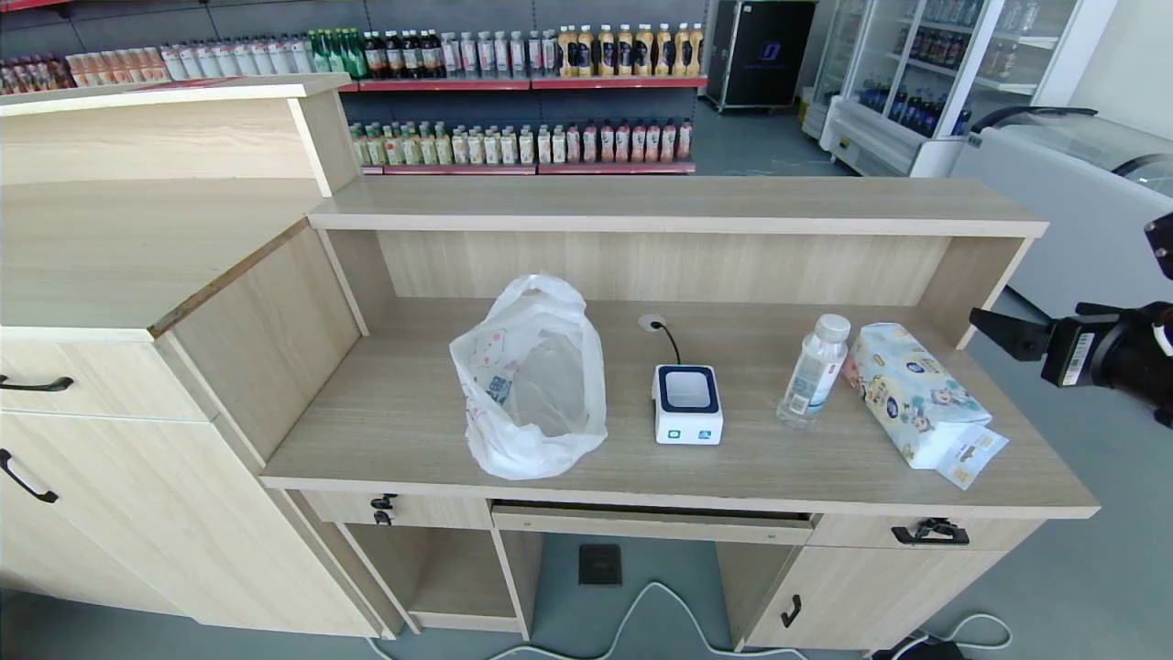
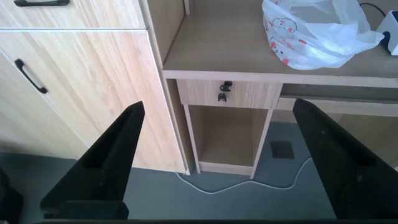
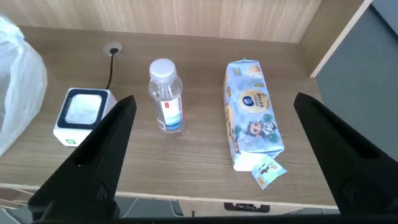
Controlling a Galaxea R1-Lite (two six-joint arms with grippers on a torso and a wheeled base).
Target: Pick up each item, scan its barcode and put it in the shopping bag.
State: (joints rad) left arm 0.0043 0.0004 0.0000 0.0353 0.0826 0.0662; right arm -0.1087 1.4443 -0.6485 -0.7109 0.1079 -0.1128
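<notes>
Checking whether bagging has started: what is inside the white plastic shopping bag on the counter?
The translucent white plastic shopping bag gapes open; only bare plastic shows inside, no item. Its crumpled lower folds hide the very bottom.

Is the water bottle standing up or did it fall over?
Standing up. The water bottle rests on its base on the counter, with its white cap at the top.

Bag: upper part cut off in left wrist view, mostly cut off in right wrist view, inside veiled by creased film.
Scanner: cut by picture edge in left wrist view.
Bottle, Pack: print too small to tell.
</notes>
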